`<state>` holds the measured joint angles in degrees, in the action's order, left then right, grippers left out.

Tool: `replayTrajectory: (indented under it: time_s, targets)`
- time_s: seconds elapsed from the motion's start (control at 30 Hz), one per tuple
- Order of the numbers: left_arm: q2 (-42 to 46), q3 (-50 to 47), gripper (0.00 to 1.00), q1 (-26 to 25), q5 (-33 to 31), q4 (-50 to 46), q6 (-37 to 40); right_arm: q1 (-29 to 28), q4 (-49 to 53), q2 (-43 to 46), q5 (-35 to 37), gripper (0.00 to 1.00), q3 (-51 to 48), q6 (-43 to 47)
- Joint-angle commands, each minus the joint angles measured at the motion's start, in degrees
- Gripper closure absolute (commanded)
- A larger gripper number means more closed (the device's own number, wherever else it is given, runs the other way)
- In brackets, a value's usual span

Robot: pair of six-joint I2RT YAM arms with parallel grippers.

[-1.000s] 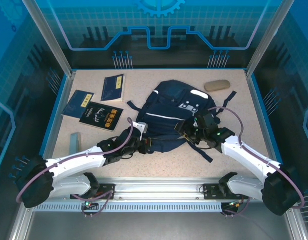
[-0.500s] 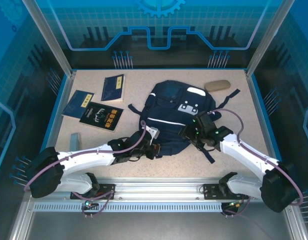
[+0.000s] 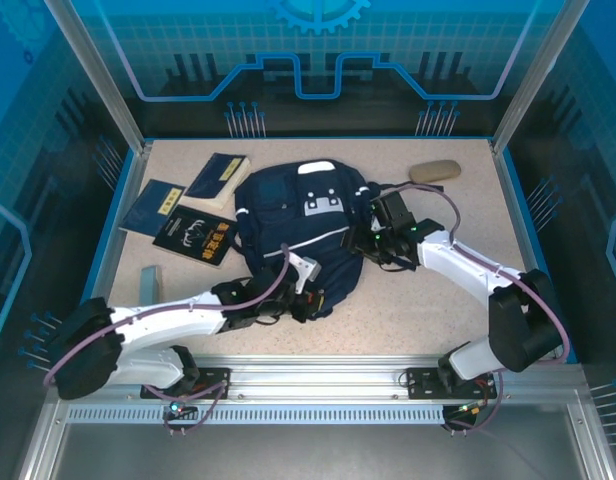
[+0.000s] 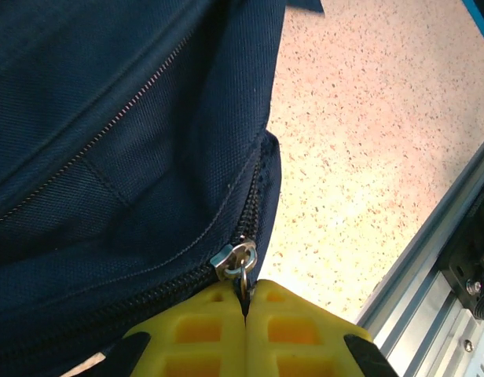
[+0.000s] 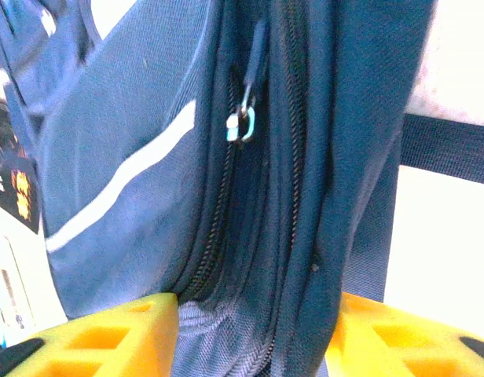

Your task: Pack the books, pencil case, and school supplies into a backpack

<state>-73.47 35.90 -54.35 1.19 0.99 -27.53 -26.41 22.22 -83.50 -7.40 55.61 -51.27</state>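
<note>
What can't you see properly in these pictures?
Inside of the backpack: its own fabric hides it, all views.
Print on the black book: too small, top view; cut by the left edge, right wrist view.
End of the zipper pull: pinched inside the left gripper, left wrist view.

Right of the backpack (image 3: 288,215), on its near side, your worktop (image 3: 388,310) is bare; passage is free there. Left of the backpack, the books (image 3: 196,228) lie hard against it, blocking approach. The pencil case (image 3: 434,171) sits near its far right corner.
</note>
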Motion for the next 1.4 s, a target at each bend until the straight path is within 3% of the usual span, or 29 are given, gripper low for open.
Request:
replayTrajectory:
  time_s: [0.0,0.17,0.3,0.57,0.77,1.0,1.07,1.37]
  targets:
    - [-4.66,5.19,1.00,-1.29,4.31,3.23,-0.60,2.00,0.82,2.78,3.71,0.43,1.05,0.56]
    - [-8.29,9.14,1.00,-1.29,4.31,2.20,0.30,2.07,4.55,11.45,7.21,0.41,-4.89,-3.54]
    - [-8.97,10.17,1.00,-1.30,5.65,2.25,0.54,1.67,4.50,16.36,6.01,0.41,-9.88,-7.01]
    - [-9.06,10.36,1.00,-1.38,5.67,1.83,0.55,-2.13,-1.96,10.82,0.28,0.46,-9.84,-12.28]
    - [-8.44,10.23,1.00,-1.31,4.94,0.53,0.61,-4.18,-2.70,4.51,1.42,0.58,-7.11,-11.69]
    - [-5.93,9.40,1.00,-1.28,1.41,-4.36,1.14,-4.17,2.02,4.58,7.71,0.91,-5.78,-8.06]
    - [-4.97,9.23,1.00,-1.20,-0.62,-7.03,1.53,-3.93,3.43,5.50,9.80,0.95,-5.70,-6.84]
    - [3.17,5.23,1.00,2.26,-7.95,-21.83,8.67,0.48,8.01,10.00,13.65,0.99,-5.60,-0.86]
